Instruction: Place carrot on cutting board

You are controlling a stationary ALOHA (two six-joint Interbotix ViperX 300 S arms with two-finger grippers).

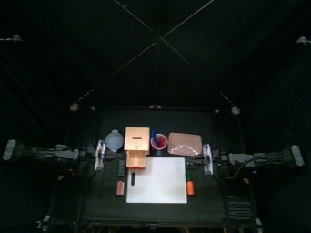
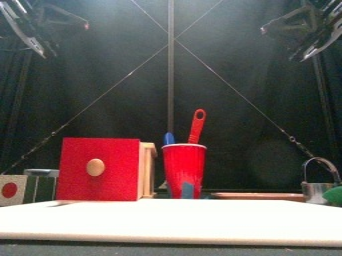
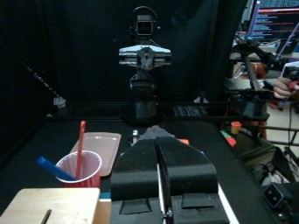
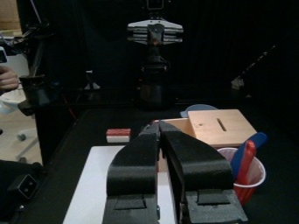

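1. Table (image 1: 104,214): small, black, curtained on all sides but the front.
2. Cutting board (image 1: 158,179): large white rectangle, lying flat at the table's front middle.
3. Orange-brown box (image 1: 137,144): just behind the board's left part; in the front view it shows a red face with a round knob.
4. Pinkish-tan square (image 1: 186,143): behind the board's right part.
5. Red cup (image 2: 183,170): upright beside the box, holding a red and a blue utensil.
6. Left gripper (image 3: 165,149): parked at the table's left edge, jaws clenched, holding nothing.
7. Right gripper (image 4: 163,140): parked at the right edge, jaws clenched, empty.
8. Carrot (image 1: 191,187): on the table just beside the board's right edge, not on it.
9. Reddish stick (image 1: 120,187): just left of the board.
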